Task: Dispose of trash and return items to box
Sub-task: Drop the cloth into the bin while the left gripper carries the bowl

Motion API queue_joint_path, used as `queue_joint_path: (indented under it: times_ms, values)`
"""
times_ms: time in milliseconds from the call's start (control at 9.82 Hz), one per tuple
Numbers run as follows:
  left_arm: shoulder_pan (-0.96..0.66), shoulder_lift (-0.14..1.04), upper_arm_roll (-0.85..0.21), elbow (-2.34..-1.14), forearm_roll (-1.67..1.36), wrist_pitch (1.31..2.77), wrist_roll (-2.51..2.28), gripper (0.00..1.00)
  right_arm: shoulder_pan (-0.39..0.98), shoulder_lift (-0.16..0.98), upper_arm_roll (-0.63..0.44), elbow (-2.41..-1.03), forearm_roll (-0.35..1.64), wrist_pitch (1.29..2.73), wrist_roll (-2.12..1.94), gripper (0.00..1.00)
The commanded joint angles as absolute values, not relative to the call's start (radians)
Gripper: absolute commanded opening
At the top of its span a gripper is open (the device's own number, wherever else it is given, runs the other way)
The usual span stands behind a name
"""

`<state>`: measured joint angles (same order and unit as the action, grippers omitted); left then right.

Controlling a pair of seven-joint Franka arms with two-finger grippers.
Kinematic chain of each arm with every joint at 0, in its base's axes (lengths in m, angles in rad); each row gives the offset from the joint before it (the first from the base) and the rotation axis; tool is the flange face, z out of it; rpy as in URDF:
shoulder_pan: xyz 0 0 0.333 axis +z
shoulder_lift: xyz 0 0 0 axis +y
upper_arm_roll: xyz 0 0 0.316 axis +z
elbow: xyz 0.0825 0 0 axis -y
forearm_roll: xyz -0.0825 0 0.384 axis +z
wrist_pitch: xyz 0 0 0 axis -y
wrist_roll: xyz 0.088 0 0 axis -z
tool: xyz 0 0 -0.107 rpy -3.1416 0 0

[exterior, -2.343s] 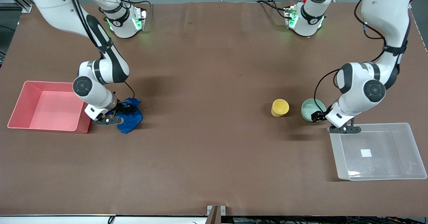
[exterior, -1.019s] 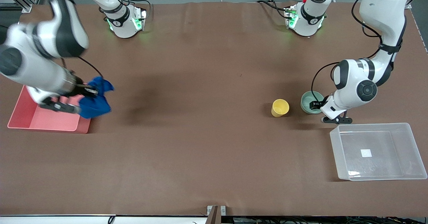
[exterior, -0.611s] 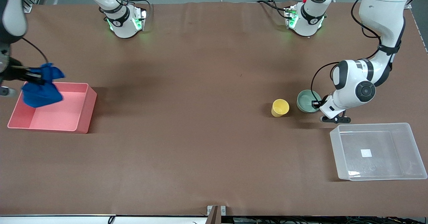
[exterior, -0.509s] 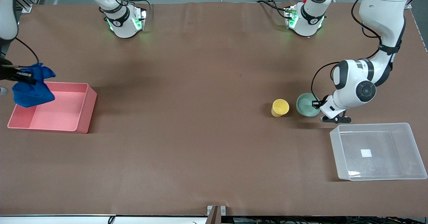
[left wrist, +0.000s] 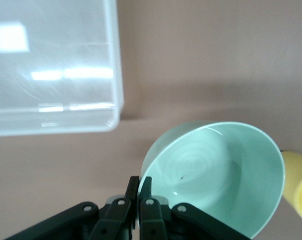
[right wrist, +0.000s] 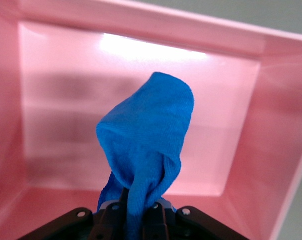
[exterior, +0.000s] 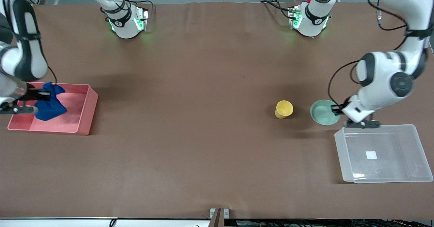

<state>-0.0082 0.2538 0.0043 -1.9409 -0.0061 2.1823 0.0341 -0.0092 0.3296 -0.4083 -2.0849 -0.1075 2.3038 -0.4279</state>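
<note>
Blue trash (exterior: 49, 102) hangs over the pink bin (exterior: 86, 113), pinched in the right gripper (exterior: 30, 102) jaws. The left gripper (exterior: 340, 113) jaws clamp the green bowl (exterior: 322, 113) rim — yellow cup (exterior: 283, 109) at its nine o'clock, clear box (exterior: 342, 145) at five.

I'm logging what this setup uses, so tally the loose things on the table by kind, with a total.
Containers for sorting: 2, the pink bin and the clear tub.
Tableware: 2, the yellow cup and the green bowl, held by the left gripper.
Fabric trash: 1, the blue wad, held over the pink bin by the right gripper.
Total: 5.
</note>
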Motion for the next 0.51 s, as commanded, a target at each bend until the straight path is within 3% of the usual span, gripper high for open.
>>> queue_joint_path:
  times_ms: [0, 102, 407]
  values:
    - [-0.012, 0.362, 0.082, -1.715, -0.021, 2.115, 0.125, 0.0, -0.017, 0.374, -0.403, -2.101, -0.118, 2.388, -0.44, 0.32]
    - [-0.014, 0.43, 0.134, -1.616, -0.053, 2.115, 0.17, 0.0, -0.014, 0.385, -0.4, -2.099, -0.117, 2.393, -0.439, 0.99]
    - [-0.009, 0.697, 0.341, -1.331, -0.304, 2.073, 0.459, 0.0, 0.001, 0.333, -0.396, -2.077, -0.109, 2.366, -0.42, 1.0]
